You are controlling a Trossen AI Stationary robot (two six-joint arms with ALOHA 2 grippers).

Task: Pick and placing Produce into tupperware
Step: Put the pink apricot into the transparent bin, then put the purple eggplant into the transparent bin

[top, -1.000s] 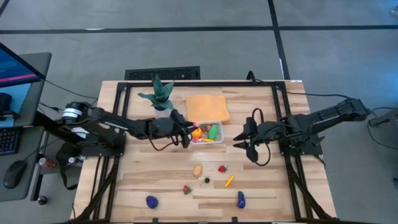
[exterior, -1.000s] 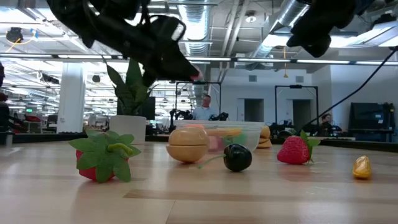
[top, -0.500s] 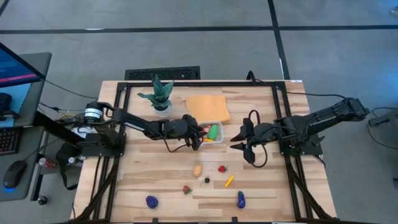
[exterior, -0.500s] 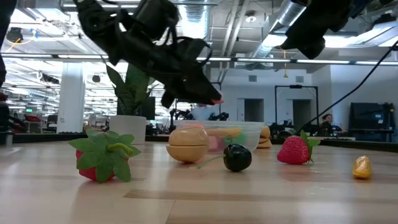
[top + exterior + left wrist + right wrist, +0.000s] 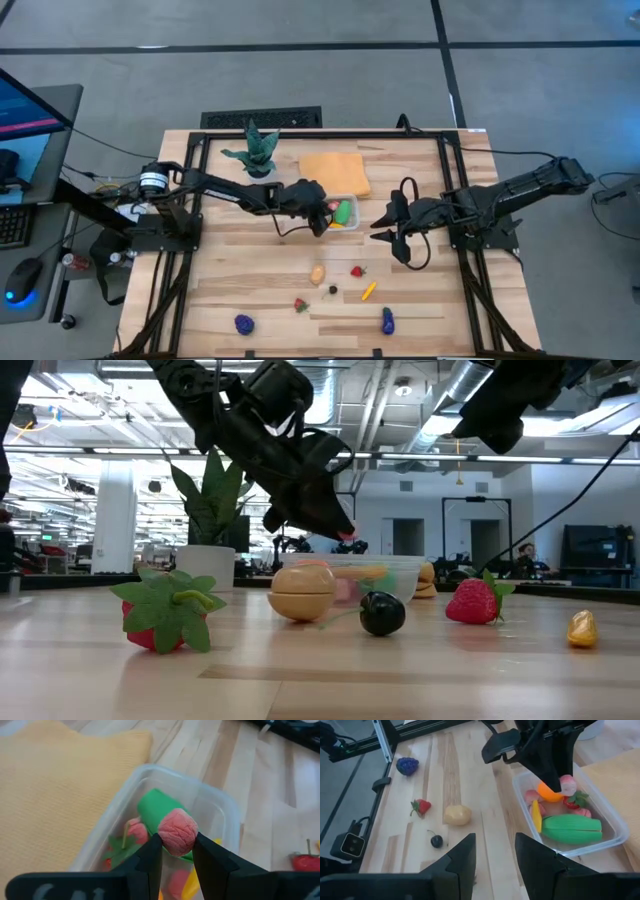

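The clear tupperware (image 5: 343, 200) stands mid-table, just in front of the orange cloth. It holds several produce pieces, among them a green one (image 5: 572, 829), an orange one and a yellow one. My left gripper (image 5: 325, 211) hangs over the tupperware's left part, shut on a small pink rounded piece (image 5: 177, 831). Farther right, my right gripper (image 5: 378, 227) hovers above the table, open and holding nothing. More produce lies on the table nearer the front: a tan piece (image 5: 317, 272), a strawberry (image 5: 357, 271) and a cherry (image 5: 333, 290). My left gripper pinches the pink piece by its two sides (image 5: 165, 839) between its two fingertips (image 5: 150, 857). The fingers come slanting down from the table's left. The piece is lifted clear, above the produce in the tupperware (image 5: 567, 784).
The folded orange cloth (image 5: 334, 172) lies behind the tupperware, and a potted plant (image 5: 257, 150) stands to the cloth's left. Near the front edge lie a purple berry bunch (image 5: 244, 323), a red piece (image 5: 299, 305), a yellow-orange piece (image 5: 368, 291) and an eggplant (image 5: 387, 320).
My left gripper has carried the pink piece toward the table's right edge, from beside the tupperware's left end to over it. It has sunk a little and tipped its fingers further down. It has stayed shut on the piece.
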